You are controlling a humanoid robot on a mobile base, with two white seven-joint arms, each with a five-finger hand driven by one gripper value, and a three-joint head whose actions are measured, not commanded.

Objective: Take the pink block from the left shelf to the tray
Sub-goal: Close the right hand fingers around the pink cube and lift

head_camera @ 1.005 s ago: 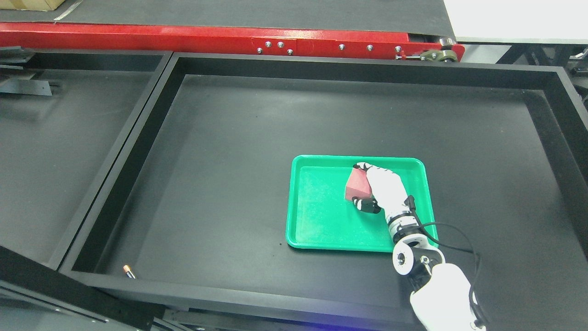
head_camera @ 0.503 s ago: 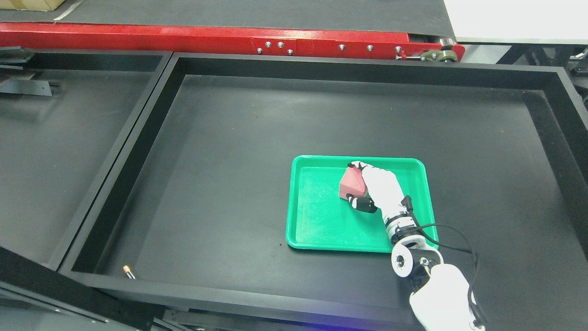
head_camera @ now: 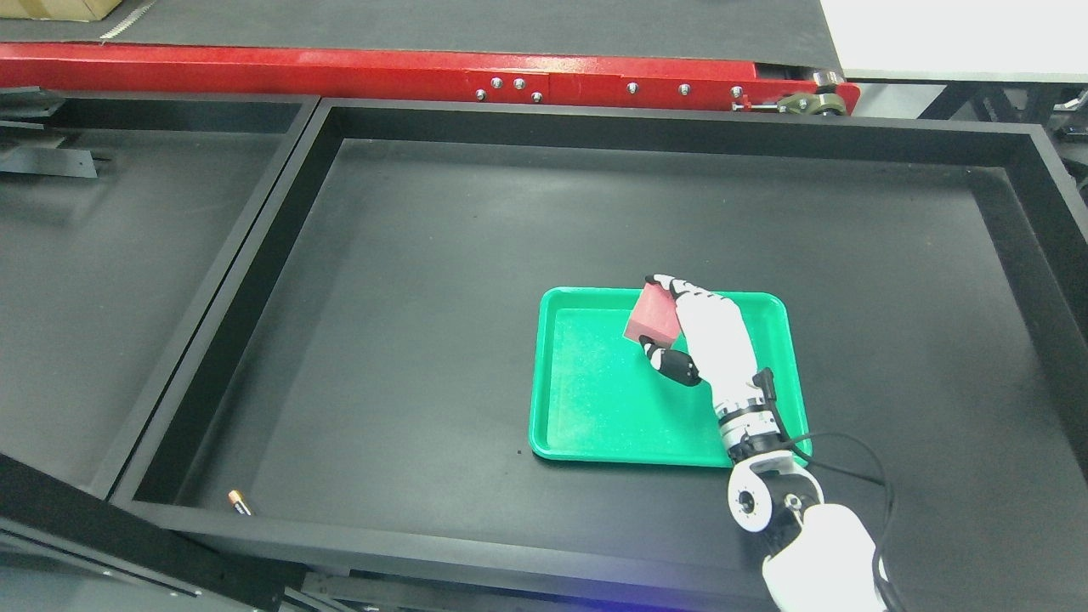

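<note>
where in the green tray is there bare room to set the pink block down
The tray floor is bare on its left half and along the near edge. The only crowded part is the far right, where the right hand holds the pink block.

The right hand (head_camera: 710,336) covers the right side of the pink block (head_camera: 653,314), so only its near face and part of its top show. Whether the block touches the green tray or is held clear of it cannot be told from up here. The hand and wrist also hide a strip of the tray's floor and part of its near right rim. The white forearm runs off the bottom edge. A small thing (head_camera: 239,501) lies at the near left corner of the big black bin (head_camera: 646,127), too tiny to name. The left bin (head_camera: 127,255) is cut by the left edge.
</note>
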